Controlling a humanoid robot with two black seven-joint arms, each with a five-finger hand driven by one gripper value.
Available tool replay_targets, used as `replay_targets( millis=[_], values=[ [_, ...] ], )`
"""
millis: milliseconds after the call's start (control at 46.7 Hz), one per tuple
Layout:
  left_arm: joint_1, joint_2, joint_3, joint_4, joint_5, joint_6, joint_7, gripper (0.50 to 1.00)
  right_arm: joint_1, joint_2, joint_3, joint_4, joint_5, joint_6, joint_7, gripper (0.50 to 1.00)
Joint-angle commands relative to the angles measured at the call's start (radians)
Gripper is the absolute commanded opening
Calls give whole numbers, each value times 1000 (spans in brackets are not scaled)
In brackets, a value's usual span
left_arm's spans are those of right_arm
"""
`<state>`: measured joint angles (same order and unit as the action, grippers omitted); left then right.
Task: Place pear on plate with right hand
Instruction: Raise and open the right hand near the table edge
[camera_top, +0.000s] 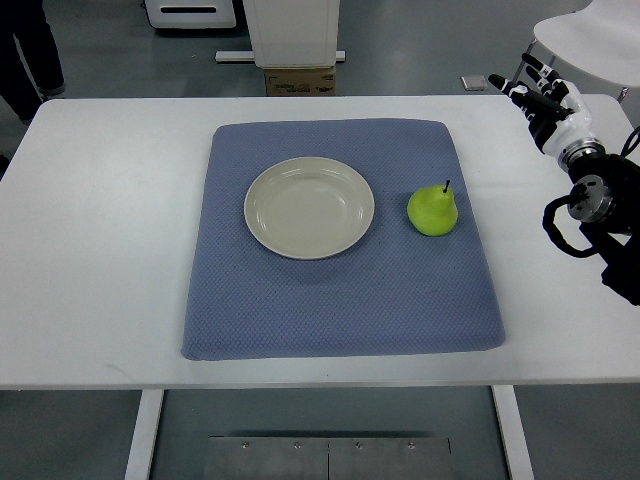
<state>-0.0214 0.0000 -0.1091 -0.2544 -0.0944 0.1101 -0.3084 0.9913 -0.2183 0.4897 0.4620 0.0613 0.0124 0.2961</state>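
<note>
From the top view, you are looking steeply down on a white table (100, 250) with a blue cloth mat (340, 300) spread across its middle. On the mat, a little left of its centre, sits a round cream plate (309, 207), bare inside. The green pear (433, 210) stands upright on the mat at the plate's 3 o'clock, near the rim but not touching it, with its dark stem pointing up and slightly right.

Your right hand (540, 95) comes in from the right edge and sits at about 2 o'clock from the pear, well apart from it, over the table's far right corner and clear of the mat. Its white and black fingers (527, 78) stretch out toward 10 o'clock, loosely spread, with nothing between them. Behind it you can see the wrist and the dark forearm joints with a loop of black cable (560, 232) running down the right edge.

Your left hand does not show anywhere along the left side.

Beyond the table's far edge, at 12 o'clock, you have a white machine base (292, 30) with a cardboard box (299, 80) at its foot, standing on a grey floor. At the top left corner a person's dark trouser leg (35, 50) is visible beside the table.
</note>
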Motion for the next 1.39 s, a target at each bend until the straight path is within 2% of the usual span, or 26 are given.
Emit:
replay_targets(
  millis=[0, 493, 964, 1092, 1199, 1370],
  values=[
    [0, 0, -3, 1, -2, 0, -1, 1000, -6, 2, 0, 1, 0, 0, 0, 1000],
    [18, 0, -3, 3, -7, 0, -5, 1000, -36, 4, -5, -6, -1, -2, 1, 1000],
    [18, 0, -3, 3, -7, 0, -5, 1000, -42, 22, 3, -28, 2, -40, 1, 1000],
    [18, 0, -3, 3, -7, 0, -5, 1000, -40, 23, 7, -14, 8, -8, 1, 1000],
    [18, 0, -3, 3, -7, 0, -5, 1000, -56, 23, 32, -6, 9, 49, 26, 1000],
    [18, 0, -3, 3, -7, 0, -5, 1000, -74, 16, 26, 21, 0, 54, 38, 1000]
  ],
)
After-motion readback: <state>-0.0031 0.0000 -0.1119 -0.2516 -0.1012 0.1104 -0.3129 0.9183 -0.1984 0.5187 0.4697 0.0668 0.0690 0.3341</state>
